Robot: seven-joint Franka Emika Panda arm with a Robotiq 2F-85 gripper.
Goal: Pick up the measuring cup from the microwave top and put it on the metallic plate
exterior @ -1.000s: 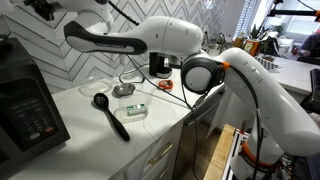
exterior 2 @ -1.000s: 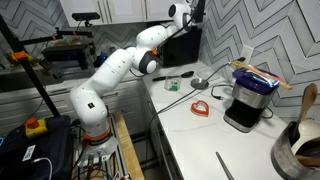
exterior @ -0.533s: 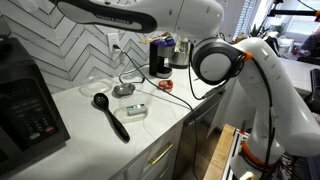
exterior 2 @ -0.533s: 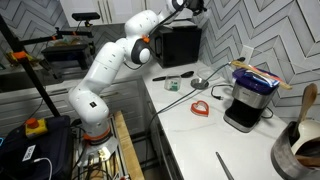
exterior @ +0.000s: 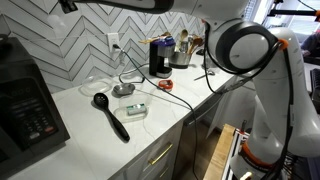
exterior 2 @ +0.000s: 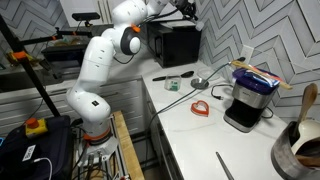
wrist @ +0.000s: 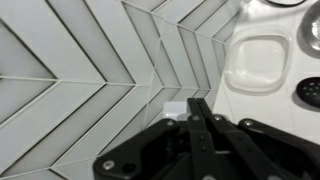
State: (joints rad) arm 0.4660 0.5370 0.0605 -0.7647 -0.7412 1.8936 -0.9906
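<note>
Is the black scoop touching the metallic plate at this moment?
Apart. In an exterior view, bare white counter shows between the black scoop and the metallic plate.

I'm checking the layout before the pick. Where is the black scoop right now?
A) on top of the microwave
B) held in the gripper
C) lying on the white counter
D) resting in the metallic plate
C: the black scoop lies flat on the white counter, near the metallic plate but not in it.
</note>
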